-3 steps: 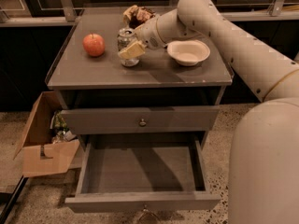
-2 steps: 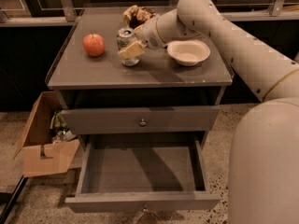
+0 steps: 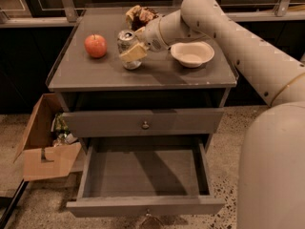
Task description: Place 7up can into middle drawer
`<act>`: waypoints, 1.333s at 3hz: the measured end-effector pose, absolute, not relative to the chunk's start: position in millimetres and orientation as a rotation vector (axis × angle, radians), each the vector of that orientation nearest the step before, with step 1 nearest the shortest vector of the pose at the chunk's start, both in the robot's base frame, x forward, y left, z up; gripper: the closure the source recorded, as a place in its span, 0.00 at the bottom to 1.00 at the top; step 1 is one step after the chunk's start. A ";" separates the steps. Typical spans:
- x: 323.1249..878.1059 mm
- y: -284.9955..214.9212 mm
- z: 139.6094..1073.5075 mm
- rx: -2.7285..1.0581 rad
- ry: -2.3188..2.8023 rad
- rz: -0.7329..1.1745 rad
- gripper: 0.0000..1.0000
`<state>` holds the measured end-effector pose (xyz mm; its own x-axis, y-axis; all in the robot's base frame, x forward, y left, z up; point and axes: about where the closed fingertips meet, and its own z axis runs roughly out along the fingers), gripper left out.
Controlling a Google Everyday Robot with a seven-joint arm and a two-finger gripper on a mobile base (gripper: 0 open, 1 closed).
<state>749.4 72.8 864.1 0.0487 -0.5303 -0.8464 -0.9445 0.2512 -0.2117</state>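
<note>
Camera view: my claw (image 3: 132, 53) is at the 7up can (image 3: 125, 41), which stands upright on the bench (image 3: 190, 76); the claw is clenched on the can; middle drawer (image 3: 143, 171) lies pulled open well below my claw, presumably to receive the can; transfer not yet made.

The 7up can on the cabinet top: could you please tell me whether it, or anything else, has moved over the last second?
The can's top has shifted slightly to the left. The tool stays at the 7up can on the cabinet top. The apple, the bowl and the open middle drawer are where they were.
</note>
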 end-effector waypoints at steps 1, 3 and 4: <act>735.5 60.8 870.8 -1.390 1.599 0.574 1.00; 668.6 35.2 891.5 -1.492 1.559 0.555 1.00; 619.2 24.5 900.7 -1.471 1.536 0.566 1.00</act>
